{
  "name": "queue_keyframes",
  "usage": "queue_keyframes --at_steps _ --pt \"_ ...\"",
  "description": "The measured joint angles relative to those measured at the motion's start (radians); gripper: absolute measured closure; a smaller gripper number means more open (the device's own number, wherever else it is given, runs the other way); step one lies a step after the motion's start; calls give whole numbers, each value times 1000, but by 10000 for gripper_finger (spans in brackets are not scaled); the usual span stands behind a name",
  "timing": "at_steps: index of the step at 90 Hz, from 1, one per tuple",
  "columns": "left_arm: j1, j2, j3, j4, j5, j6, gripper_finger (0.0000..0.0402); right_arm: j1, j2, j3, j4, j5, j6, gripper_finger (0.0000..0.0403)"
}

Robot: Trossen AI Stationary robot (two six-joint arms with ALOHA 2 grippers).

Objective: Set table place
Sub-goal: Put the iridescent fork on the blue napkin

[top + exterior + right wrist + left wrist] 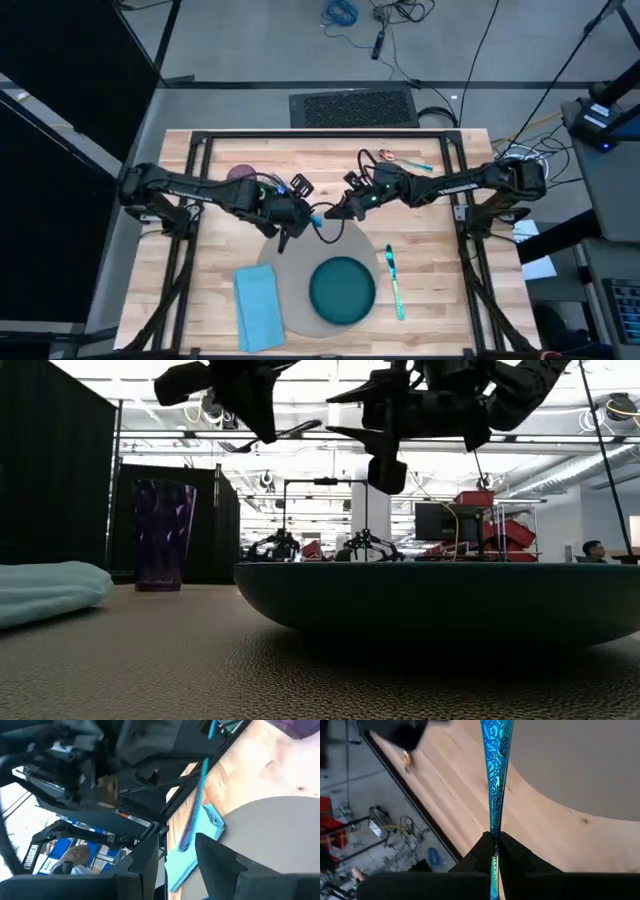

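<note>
Plate (342, 288), napkin (259, 307) and one utensil (394, 282) lie at the mat (300, 312), lower centre. Left hand (494, 851) pinches another piece (496, 775); right hand (176, 856) spread.

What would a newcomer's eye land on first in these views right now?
Probably the two dark end effectors meeting above the centre of the light-wood table: the left end effector is shut on a slim iridescent blue utensil, with the right end effector open close beside it. Next, the dark teal round plate on the round grey placemat, flanked by a light blue cloth napkin.
</note>
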Motion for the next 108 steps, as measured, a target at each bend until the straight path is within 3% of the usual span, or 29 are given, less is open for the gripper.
queue_keyframes --at_steps 108 --pt "3 66 19 140 -10 134 401 46 -2 0 -53 46 -43 287"
